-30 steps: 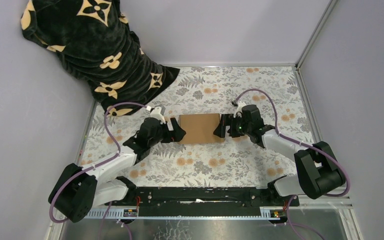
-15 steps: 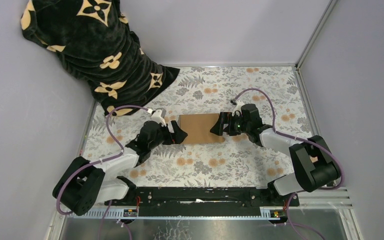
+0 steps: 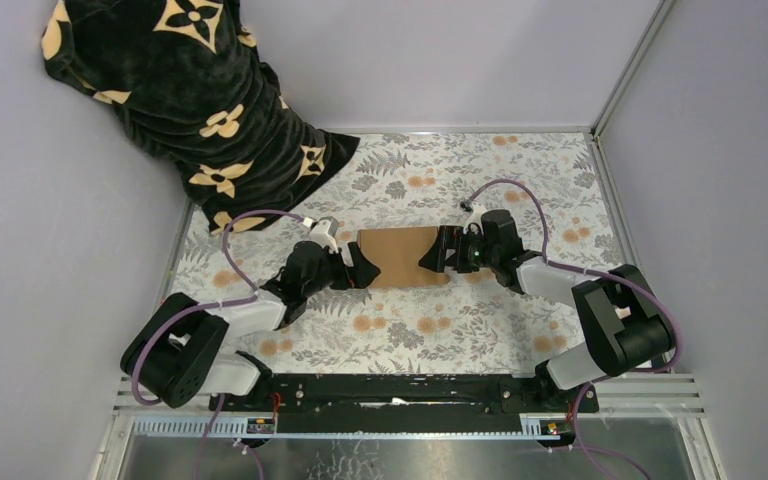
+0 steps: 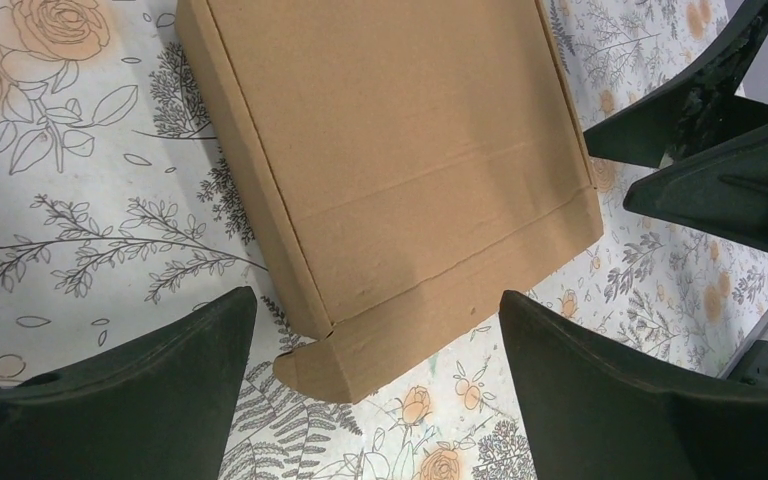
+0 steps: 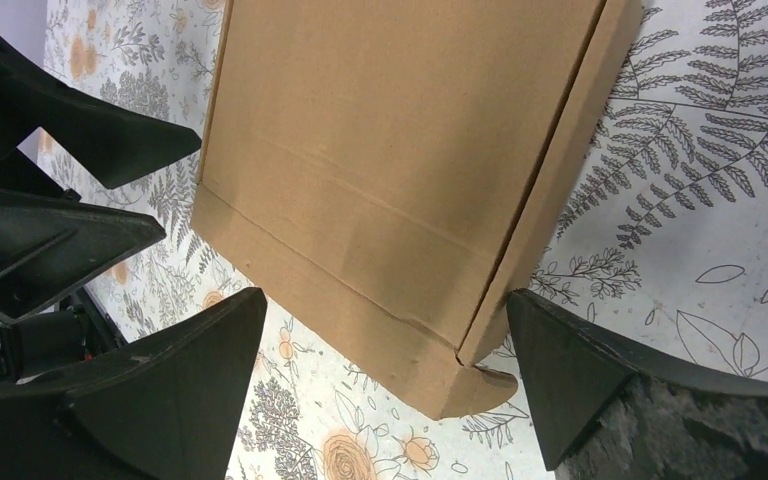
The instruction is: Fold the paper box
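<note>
Brown box (image 3: 398,256) lying flat on floral table (image 3: 480,160), left tool (image 3: 361,267) and right tool (image 3: 436,252) flanking its ends, jaws standing apart.
</note>
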Robot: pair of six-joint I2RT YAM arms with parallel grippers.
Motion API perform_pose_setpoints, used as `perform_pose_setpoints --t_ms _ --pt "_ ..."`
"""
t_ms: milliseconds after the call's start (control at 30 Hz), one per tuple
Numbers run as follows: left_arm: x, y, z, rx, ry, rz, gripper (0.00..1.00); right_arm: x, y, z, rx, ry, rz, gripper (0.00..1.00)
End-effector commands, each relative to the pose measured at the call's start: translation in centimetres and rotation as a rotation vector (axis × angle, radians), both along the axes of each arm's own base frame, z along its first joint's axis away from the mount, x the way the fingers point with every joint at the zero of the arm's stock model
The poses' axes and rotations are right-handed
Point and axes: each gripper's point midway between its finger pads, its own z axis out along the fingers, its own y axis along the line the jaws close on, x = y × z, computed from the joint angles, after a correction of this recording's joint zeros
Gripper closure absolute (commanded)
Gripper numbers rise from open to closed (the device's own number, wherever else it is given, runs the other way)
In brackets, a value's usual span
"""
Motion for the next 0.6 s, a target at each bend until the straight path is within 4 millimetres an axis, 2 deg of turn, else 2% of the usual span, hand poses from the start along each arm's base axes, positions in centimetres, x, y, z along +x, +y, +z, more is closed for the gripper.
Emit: perform_pose_setpoints --t_ms 0,567 --pt "0.91 -0.76 1.27 -0.057 -0.060 -0.014 0.02 0.56 0.58 0.79 0.044 -0.032 0.014 0.00" --pt "0.78 -1.39 0.63 -0.072 -0.039 -0.041 0.01 0.44 1.00 0.60 0.069 -0.021 0.026 0.00"
